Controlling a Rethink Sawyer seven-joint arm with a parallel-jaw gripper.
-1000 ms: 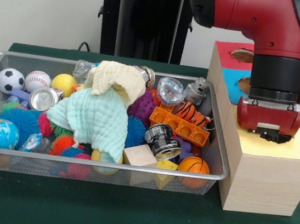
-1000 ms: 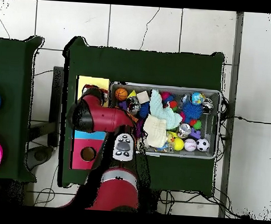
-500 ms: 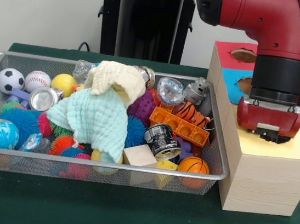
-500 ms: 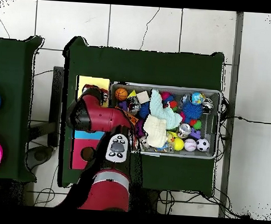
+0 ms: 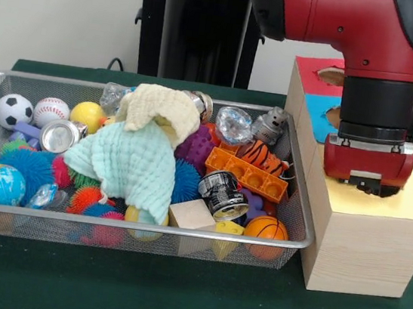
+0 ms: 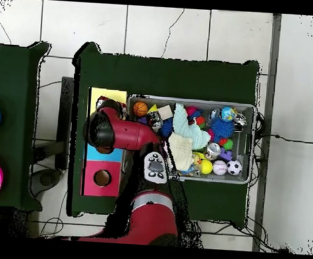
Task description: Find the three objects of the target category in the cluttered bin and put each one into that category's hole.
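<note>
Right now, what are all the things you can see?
Bin: one, silver mesh, on the green table.
Cloths: two, mint and cream, on top of the toys.
Balls: soccer, baseball, yellow, globe, basketball, in the bin.
Cans: four, silver and black, in the bin.
Bricks: orange, in the bin.
Box: one, wooden, yellow, blue and red top, beside the bin.
Arm: red and black, hand over the yellow face.

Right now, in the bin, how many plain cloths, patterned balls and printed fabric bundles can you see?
Plain cloths: 2 (cream cloth, mint cloth)
Patterned balls: 4 (soccer ball, baseball, globe ball, basketball)
Printed fabric bundles: 0 in view
Total: 6
</note>
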